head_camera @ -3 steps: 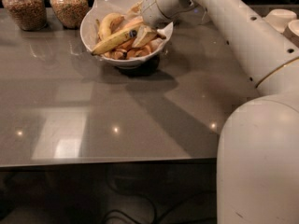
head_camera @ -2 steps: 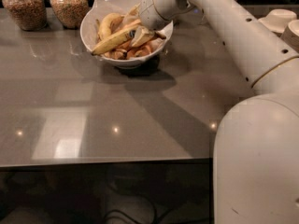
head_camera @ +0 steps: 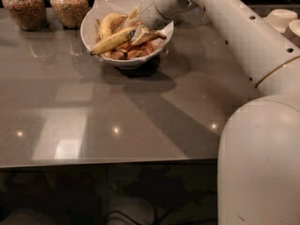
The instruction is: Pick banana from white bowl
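The white bowl (head_camera: 90, 23) with crinkled paper lining stands at the back of the grey table. The long yellow banana (head_camera: 112, 41) lies across the other fruit, with its left tip over the bowl's front-left rim. A shorter curved banana (head_camera: 108, 23) and orange-brown pieces (head_camera: 131, 50) lie beside and under it. My gripper (head_camera: 146, 34) is down inside the bowl at the long banana's right end, and the wrist (head_camera: 159, 6) hides that end. The banana rests on the pile.
Two glass jars of brown grains (head_camera: 26, 8) (head_camera: 69, 4) stand at the back left of the table (head_camera: 140, 116). Small white bowls (head_camera: 280, 18) sit at the back right. My arm (head_camera: 234, 27) crosses the right side, and my base (head_camera: 260, 163) fills the lower right.
The wrist has shifted slightly over the bowl's right side. The long banana and the bowl stay where they were.
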Robot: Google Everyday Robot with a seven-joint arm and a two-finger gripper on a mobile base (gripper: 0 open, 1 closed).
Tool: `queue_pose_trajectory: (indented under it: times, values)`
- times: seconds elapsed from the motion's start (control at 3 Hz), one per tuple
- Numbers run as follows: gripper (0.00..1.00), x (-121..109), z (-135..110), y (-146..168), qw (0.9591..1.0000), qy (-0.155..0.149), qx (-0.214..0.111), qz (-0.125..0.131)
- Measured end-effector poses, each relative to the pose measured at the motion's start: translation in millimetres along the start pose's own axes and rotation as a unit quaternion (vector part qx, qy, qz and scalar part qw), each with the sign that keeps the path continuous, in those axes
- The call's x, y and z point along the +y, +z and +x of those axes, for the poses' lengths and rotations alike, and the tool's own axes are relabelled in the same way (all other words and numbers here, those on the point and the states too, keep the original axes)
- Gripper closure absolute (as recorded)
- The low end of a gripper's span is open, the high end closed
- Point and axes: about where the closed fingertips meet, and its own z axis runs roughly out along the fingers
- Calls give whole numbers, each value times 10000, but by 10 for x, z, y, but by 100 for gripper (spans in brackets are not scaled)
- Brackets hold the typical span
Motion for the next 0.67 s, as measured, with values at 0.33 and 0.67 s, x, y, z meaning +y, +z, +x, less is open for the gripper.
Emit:
queue_pose_trajectory:
  times: [0.33, 0.67]
  values:
    - [100, 7, -75, -280, 10000, -38, 68, 53]
    - [100, 62, -133, -714, 9998, 88, 13, 171]
